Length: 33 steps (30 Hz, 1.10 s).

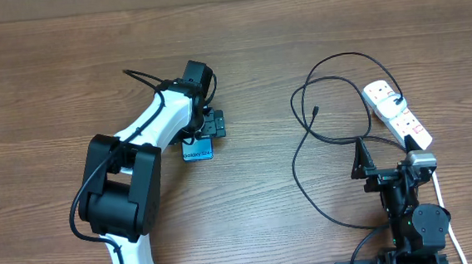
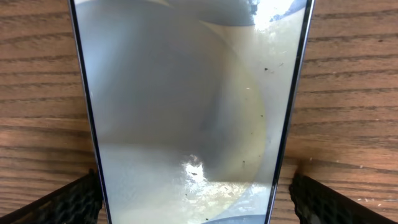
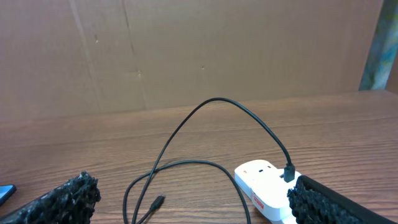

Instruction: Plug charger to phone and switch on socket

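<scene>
Brown wood-grain table (image 1: 48, 62), everything spread across it. White-and-black left arm reaches to centre-left of the overhead view. Its left gripper (image 2: 199, 202) stands wide open, one finger off each long side of the phone, and no contact shows. Black right gripper (image 3: 202, 205) sits low at the right of the overhead view, also wide open and empty, facing the cable loops and the strip. White elongated power strip with small red switches, the socket (image 1: 397, 114), lies at a slant at upper right. Cannot tell from these views whether any switch is on. Long thin black charger cable (image 1: 300, 157) loops loosely left of the strip, and one end appears seated in an outlet. Slim rectangular phone (image 1: 197, 150), with a blue-teal screen, lies flat under the left gripper and fills the left wrist view. Small black connector tip (image 1: 314, 110) rests free on bare wood, well apart from the phone. Judgement: the task is barely begun. Taking up the tip, mating it to the phone and pressing the switch all remain.
</scene>
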Motion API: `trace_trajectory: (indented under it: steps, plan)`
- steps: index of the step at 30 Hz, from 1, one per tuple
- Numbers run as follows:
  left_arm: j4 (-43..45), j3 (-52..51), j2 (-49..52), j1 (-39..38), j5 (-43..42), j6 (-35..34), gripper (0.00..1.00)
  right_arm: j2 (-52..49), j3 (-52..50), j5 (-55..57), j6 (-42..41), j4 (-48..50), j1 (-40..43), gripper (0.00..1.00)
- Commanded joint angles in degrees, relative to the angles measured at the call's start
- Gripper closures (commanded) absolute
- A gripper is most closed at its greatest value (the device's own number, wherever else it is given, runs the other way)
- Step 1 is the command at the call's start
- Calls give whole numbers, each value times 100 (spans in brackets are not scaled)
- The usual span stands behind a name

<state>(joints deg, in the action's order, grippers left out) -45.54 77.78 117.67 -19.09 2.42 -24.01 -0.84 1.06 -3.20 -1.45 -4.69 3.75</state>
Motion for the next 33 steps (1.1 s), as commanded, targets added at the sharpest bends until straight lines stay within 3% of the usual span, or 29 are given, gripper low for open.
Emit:
trace_trajectory:
  steps: [1, 21, 26, 33]
  plan:
    - [105, -455, 885, 81, -72, 133, 0, 59, -61, -31, 22, 26, 13, 0]
    - [358, -455, 887, 192, 76, 367, 0, 61, -61, -31, 22, 26, 13, 0]
    - [293, -455, 887, 192, -264, 358, 0, 61, -61, -31, 22, 26, 13, 0]
    - [210, -455, 890, 192, -262, 321, 8, 61, -61, -31, 22, 26, 13, 0]
